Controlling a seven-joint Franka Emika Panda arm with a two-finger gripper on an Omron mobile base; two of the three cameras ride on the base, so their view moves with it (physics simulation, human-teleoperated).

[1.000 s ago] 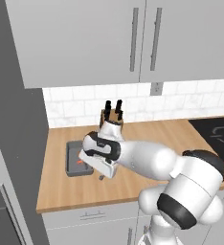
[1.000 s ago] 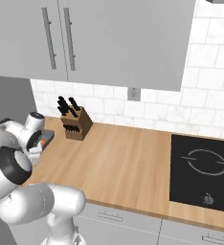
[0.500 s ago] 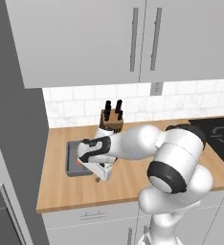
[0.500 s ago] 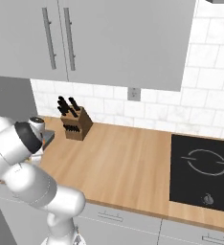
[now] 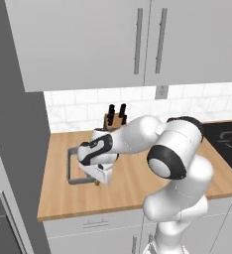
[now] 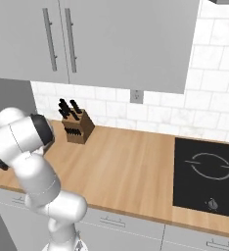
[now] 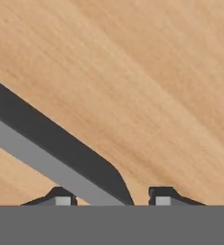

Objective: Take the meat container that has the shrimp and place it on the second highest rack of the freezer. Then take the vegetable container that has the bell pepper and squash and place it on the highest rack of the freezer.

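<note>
A dark grey container (image 5: 70,166) lies on the wooden counter (image 5: 138,184) at its left end. My gripper (image 5: 99,180) hangs low over the container's near right corner, and the hand covers most of the inside, so only a bit of the shrimp shows. In the hand view the gripper (image 7: 111,195) is open, and the container's dark rim (image 7: 51,139) runs slantwise between the two fingertips (image 7: 62,196) with a gap on each side. The freezer's tall grey side wall (image 5: 14,149) stands directly left of the counter.
A knife block (image 5: 115,117) stands against the tiled wall just behind the arm, also seen from the right (image 6: 77,128). A black cooktop (image 6: 207,171) is set into the counter's right end. Pale wall cupboards (image 5: 113,39) hang overhead.
The arm's elbow has risen higher, while the hand has sunk a little lower onto the container's near corner. The container has stayed in place.
</note>
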